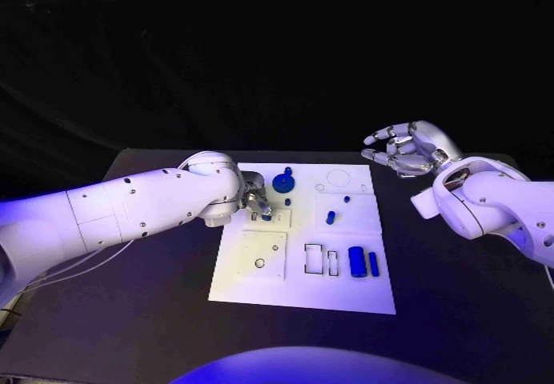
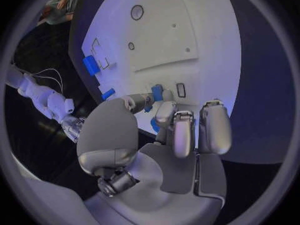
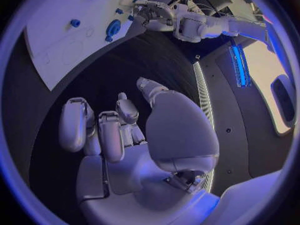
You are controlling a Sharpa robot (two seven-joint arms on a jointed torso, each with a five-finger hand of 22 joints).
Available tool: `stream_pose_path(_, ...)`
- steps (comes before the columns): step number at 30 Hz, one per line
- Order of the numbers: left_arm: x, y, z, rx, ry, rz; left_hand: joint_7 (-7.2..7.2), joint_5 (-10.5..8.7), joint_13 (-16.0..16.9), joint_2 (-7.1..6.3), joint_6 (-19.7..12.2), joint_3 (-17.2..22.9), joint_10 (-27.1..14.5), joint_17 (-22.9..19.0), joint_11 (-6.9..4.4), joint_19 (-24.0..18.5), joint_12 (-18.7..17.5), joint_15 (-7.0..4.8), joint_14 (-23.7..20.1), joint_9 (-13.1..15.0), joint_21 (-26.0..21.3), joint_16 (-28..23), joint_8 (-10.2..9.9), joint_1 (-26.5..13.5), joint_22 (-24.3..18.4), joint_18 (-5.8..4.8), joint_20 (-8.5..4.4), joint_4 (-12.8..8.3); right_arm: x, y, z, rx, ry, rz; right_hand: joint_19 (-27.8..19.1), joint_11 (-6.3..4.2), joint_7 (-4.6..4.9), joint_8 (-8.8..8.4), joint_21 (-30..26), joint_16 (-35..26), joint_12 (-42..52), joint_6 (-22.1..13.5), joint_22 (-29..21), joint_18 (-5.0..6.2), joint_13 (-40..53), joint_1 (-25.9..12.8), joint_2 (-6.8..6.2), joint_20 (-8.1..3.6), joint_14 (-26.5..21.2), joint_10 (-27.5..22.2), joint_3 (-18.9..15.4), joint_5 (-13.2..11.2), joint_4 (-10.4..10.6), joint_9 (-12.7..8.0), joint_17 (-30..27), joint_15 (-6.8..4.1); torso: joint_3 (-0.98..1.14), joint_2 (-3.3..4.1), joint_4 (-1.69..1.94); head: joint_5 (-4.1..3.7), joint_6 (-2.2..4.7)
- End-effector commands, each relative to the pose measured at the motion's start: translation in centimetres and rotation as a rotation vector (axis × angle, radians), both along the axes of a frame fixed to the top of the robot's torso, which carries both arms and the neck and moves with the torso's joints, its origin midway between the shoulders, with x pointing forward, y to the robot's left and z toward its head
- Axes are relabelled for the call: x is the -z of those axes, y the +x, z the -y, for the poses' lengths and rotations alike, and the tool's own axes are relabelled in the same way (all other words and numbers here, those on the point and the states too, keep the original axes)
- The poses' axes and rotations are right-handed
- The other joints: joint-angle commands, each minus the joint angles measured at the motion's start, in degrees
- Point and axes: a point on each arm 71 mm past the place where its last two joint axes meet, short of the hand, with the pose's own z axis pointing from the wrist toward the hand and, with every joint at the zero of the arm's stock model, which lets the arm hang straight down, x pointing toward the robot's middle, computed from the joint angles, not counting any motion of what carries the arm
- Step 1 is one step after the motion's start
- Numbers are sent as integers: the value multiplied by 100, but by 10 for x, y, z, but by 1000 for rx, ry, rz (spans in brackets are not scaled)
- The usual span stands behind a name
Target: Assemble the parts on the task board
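Reaching over the task board [image 1: 303, 282] from its left edge, the left hand [image 1: 256, 200] pinched a small blue part [image 1: 266, 216] against the board's upper-left area. A blue disc-shaped part [image 1: 284, 183] stood just beyond it. The right hand [image 1: 403, 150] hovered off the board's far right corner, fingers loosely curled and apart, holding nothing. Two blue cylinders [image 1: 363, 262] lay at the board's lower right.
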Motion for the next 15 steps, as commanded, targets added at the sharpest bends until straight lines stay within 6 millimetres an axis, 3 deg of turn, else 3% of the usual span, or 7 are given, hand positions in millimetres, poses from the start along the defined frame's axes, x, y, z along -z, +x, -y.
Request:
stream_pose_path(1,5,-3,0,2,13,-42,-184,-28,7,9,241,1,1,1510,-23,9,26,-34,606,1,23,19,-30,-65,3,-34,-35,-41,0,-1,-1,-16,1,0,-35,12,-18,34,-35,-39,-27,3,185,85,-7,-37,12,-7,298,-35,5,-38,33,-8,346,-31,0,-1,0,5,3)
stream_pose_path(15,5,-1,-1,-10,12,-44,-186,-26,16,32,318,-486,-1,1510,-25,24,27,-38,606,20,24,19,-91,-193,27,-38,-42,323,1,-1,-1,-15,2,0,-38,13,-19,42,-45,-42,-29,-1,180,86,-13,-54,7,-8,298,-37,-8,-74,50,-12,343,-31,2,-3,-5,1,17)
